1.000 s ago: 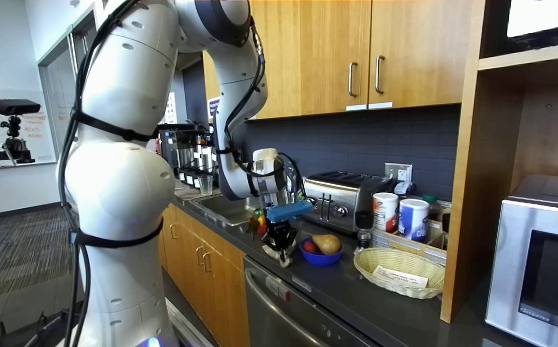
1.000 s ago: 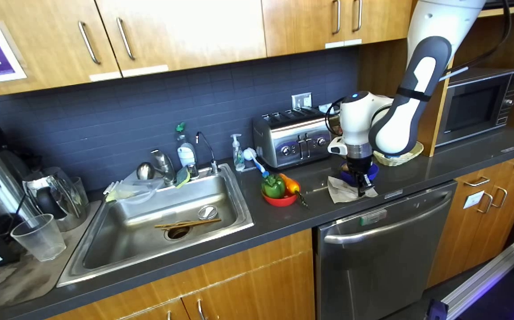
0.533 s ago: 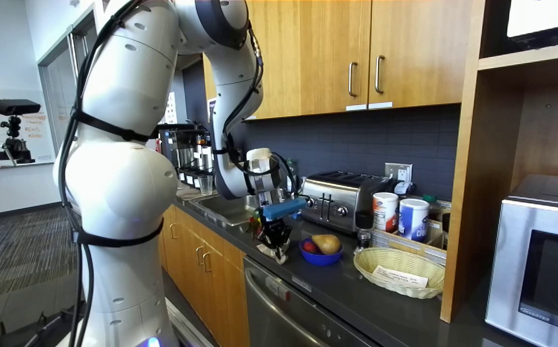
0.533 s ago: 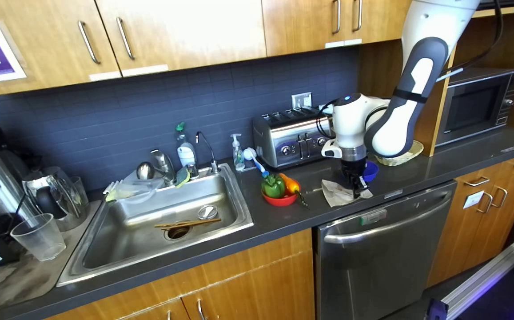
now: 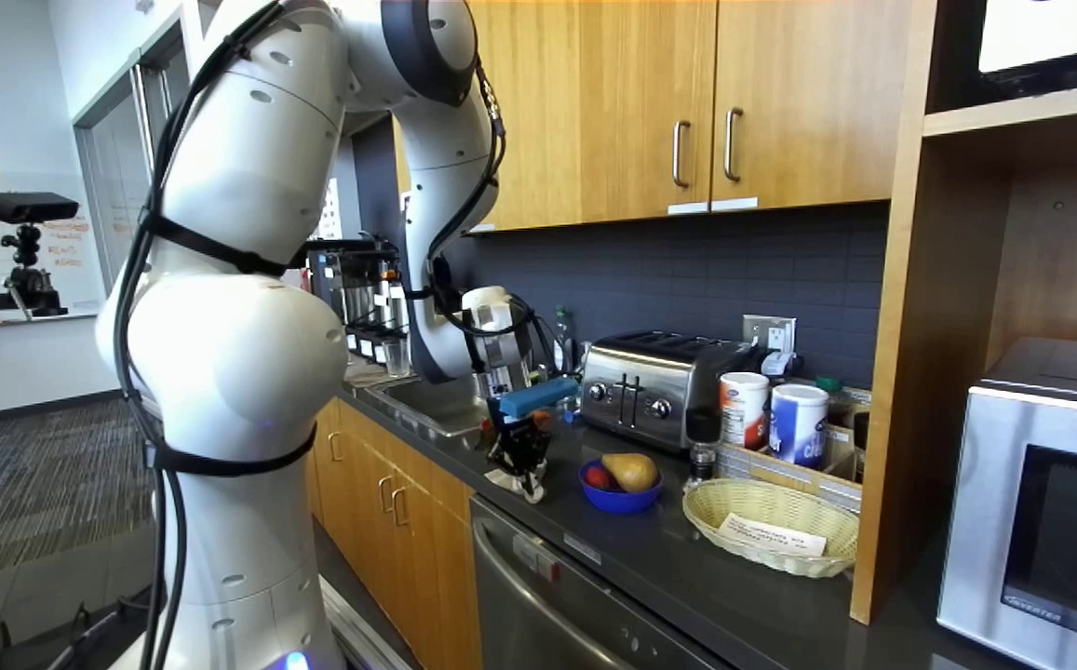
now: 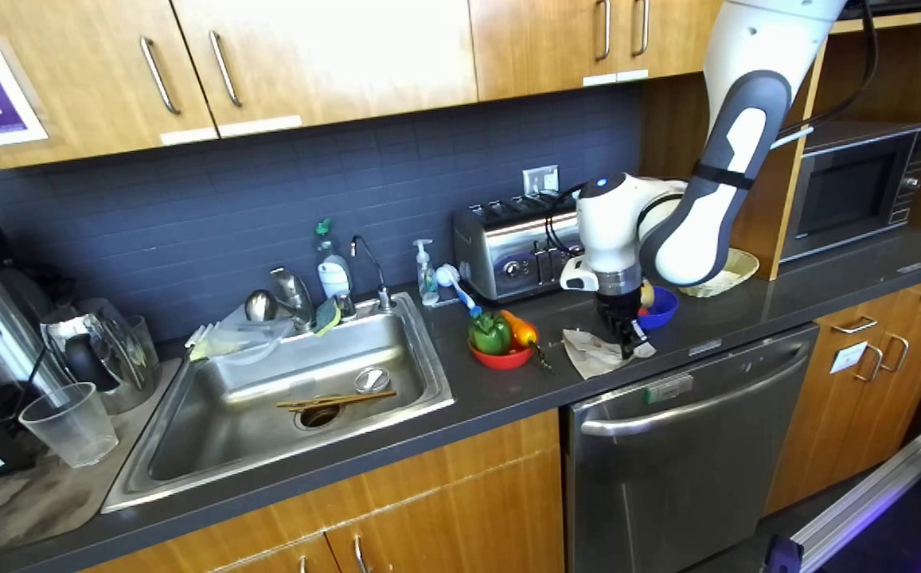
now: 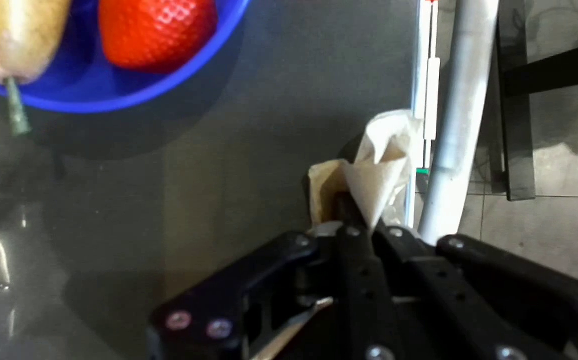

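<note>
The black hand [image 7: 361, 232], dotted with round screw heads, is clamped on a napkin [image 7: 376, 182], its slim fingers pressed together over the pinched end. Thin and pale beige, the napkin folds into a soft cone in the wrist view; in an exterior view the rest of it spreads as a wrinkled sheet near the front edge of the table [image 7: 249, 115]. Whether it is cloth or paper is hard to tell. The table is dark, smooth and faintly glossy.

Near the hand sits a round, smooth blue bowl [image 5: 622, 501] holding a mottled tan pear [image 7: 16, 37] with a green stem, and a dimpled red strawberry [image 7: 156, 32]. Past the napkin's opposite end, a red bowl [image 6: 504, 360] carries a shiny, lobed green pepper [image 6: 489, 334] and a tapering orange vegetable [image 6: 517, 328]. Below the table edge, the dishwasher [image 6: 691, 477] has a flat grey metal front.

Behind stands a boxy metal toaster [image 6: 508, 255]; well apart from the hand lies a pale, woven oval basket [image 5: 789, 507]. Thin brown sticks [image 6: 341, 400] rest in the steel sink [image 6: 428, 374]. At the back, blue-grey tiles [image 6: 253, 191] run under wood-grained cupboards [image 6: 333, 56].
</note>
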You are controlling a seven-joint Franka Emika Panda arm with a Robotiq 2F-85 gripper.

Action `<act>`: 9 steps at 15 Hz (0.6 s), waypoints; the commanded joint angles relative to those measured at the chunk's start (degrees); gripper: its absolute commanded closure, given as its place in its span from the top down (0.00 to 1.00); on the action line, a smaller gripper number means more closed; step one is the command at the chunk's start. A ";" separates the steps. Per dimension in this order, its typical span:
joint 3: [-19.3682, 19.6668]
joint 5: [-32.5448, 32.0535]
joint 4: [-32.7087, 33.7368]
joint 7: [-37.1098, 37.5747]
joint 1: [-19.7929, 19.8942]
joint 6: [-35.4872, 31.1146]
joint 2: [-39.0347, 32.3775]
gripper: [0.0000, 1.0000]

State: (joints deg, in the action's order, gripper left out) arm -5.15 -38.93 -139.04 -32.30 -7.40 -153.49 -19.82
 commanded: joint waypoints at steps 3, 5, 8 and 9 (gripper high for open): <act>-1.24 -1.72 2.90 1.01 -1.13 1.09 -5.14 0.00; -1.54 -1.70 3.44 1.00 -1.39 1.71 -5.61 0.00; -1.99 -2.07 4.19 1.36 -1.97 2.48 -6.38 0.00; -2.20 -2.12 4.35 1.47 -2.20 2.64 -6.55 0.00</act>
State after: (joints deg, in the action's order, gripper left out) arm -6.67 -39.45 -136.61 -32.31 -8.68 -150.27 -21.07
